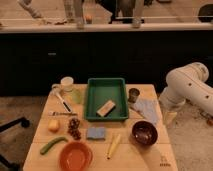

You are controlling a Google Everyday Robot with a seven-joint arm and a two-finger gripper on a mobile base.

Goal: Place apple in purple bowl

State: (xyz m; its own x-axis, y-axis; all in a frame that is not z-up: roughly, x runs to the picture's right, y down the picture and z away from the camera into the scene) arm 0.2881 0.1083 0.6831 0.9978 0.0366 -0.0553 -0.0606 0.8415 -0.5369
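1. The gripper (169, 118) hangs at the right edge of the frame, just off the right side of the tabletop (131, 159), at the end of the white arm (187, 89). Its jaws stand wide apart and carry nothing.
2. The apple (53, 125) lies on the left part of the tabletop, just beside a dark bunch of grapes (74, 128) and well apart from the gripper.
3. The purple bowl (144, 134) sits at the lower right of the tabletop, below a pale cloth (148, 110); nothing lies in it.
4. An orange bowl (76, 156) stands at the lower centre-left, with a green vegetable (52, 145) to its left.
5. A green tray (106, 92) occupies the middle, holding a tan block (106, 108).
6. A blue sponge (96, 133) and a banana (113, 146) lie between the two bowls.
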